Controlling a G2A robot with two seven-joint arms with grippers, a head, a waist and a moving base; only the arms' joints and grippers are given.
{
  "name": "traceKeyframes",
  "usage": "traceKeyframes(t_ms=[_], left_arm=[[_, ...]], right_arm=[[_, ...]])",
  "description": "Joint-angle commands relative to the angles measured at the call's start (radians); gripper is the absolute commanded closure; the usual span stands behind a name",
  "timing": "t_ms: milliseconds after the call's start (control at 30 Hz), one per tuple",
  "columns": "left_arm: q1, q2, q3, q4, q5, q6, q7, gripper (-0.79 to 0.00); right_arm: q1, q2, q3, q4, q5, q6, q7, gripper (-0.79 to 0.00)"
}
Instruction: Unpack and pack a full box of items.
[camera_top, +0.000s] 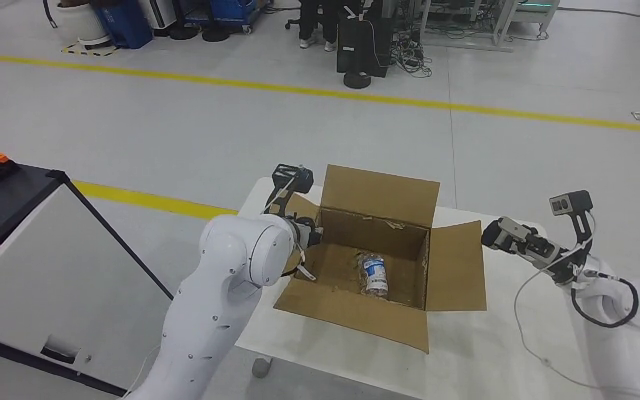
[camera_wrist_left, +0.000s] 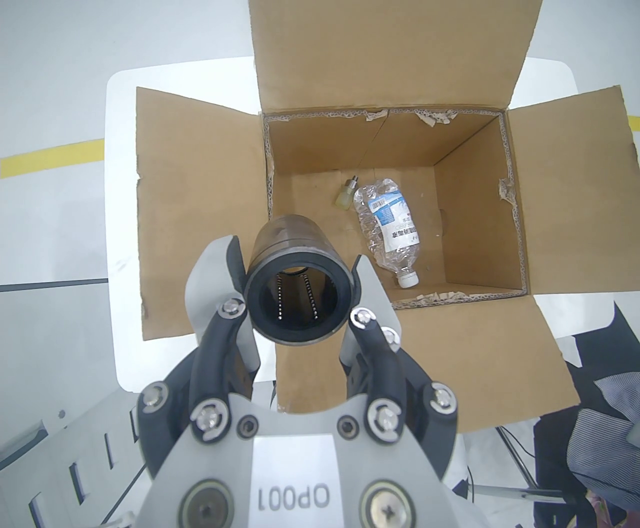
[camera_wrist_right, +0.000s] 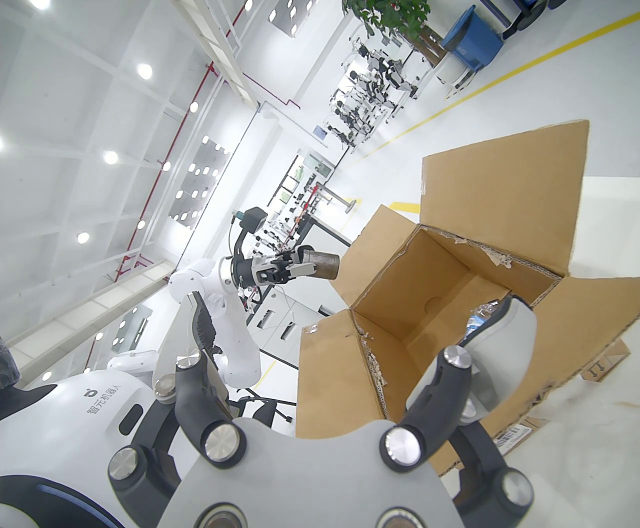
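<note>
An open cardboard box (camera_top: 455, 265) (camera_wrist_left: 200, 200) (camera_wrist_right: 340, 360) stands on the white table (camera_top: 500, 340), all its flaps spread. A clear plastic bottle (camera_top: 375, 272) (camera_wrist_left: 387, 225) lies on its floor, with a small yellowish vial (camera_wrist_left: 345, 195) beside it. My left gripper (camera_wrist_left: 295, 260) (camera_wrist_right: 300, 267) is shut on a dark hollow metal cylinder (camera_wrist_left: 287, 235) (camera_wrist_right: 322, 265), held above the box's left flap near the inner edge. My right gripper (camera_top: 492, 236) (camera_wrist_right: 355, 307) stands open and holds nothing, just beyond the box's right flap.
A white cabinet with a dark top (camera_top: 40, 260) stands left of the table. A flat cardboard piece (camera_wrist_right: 605, 360) lies on the table next to the box. Bare table surface lies in front of the box and at the right.
</note>
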Motion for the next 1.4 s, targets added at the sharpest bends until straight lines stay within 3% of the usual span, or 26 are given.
traceKeyframes(t_ms=[0, 200, 300, 700, 1033, 1233, 1367], left_arm=[[0.000, 0.000, 0.000, 0.000, 0.000, 0.000, 0.000, 0.000], [0.009, 0.000, -0.004, 0.003, -0.016, 0.004, 0.017, 0.000], [0.016, 0.003, -0.043, 0.016, -0.045, 0.007, 0.010, 0.000], [0.069, 0.008, -0.290, -0.020, -0.050, 0.014, 0.014, 0.000], [0.077, -0.012, -0.450, 0.014, 0.018, 0.000, 0.000, 0.000], [0.070, -0.030, -0.514, 0.105, 0.058, 0.000, 0.000, 0.000], [0.052, -0.044, -0.516, 0.205, 0.074, 0.000, 0.000, 0.000]], right_arm=[[0.000, 0.000, 0.000, 0.000, 0.000, 0.000, 0.000, -0.785], [0.000, 0.000, 0.000, 0.000, 0.000, 0.000, 0.000, -0.785], [0.000, 0.000, 0.000, 0.000, 0.000, 0.000, 0.000, -0.785], [0.000, 0.000, 0.000, 0.000, 0.000, 0.000, 0.000, -0.785], [0.000, 0.000, 0.000, 0.000, 0.000, 0.000, 0.000, -0.785], [0.000, 0.000, 0.000, 0.000, 0.000, 0.000, 0.000, -0.785], [0.000, 0.000, 0.000, 0.000, 0.000, 0.000, 0.000, -0.785]])
